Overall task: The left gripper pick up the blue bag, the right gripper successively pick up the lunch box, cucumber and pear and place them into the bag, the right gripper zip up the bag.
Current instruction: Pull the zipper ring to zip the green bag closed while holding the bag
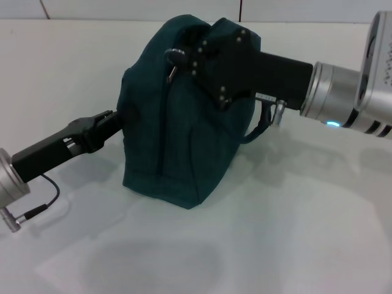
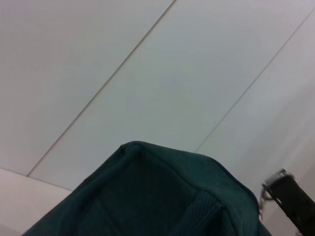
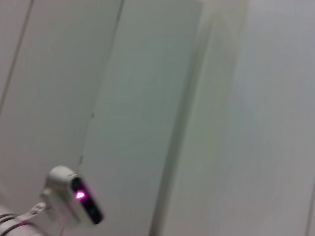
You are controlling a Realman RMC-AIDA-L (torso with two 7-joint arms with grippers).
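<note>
Teal fabric: one blue bag [image 1: 177, 147], two grippers touching.

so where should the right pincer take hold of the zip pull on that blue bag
Grip the ring pull itself, at the top of the blue bag. It hangs off the zip down the upright bag's front, so come from the right, level with the top, where the right pincer is.

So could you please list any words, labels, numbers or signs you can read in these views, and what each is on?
None can be read.
Right claw, at the top of the blue bag: a small pale strip of marks on its black body, too small to read.
Blue bag: no logo or label shows.
Left claw, at the bag's side: no markings.
</note>
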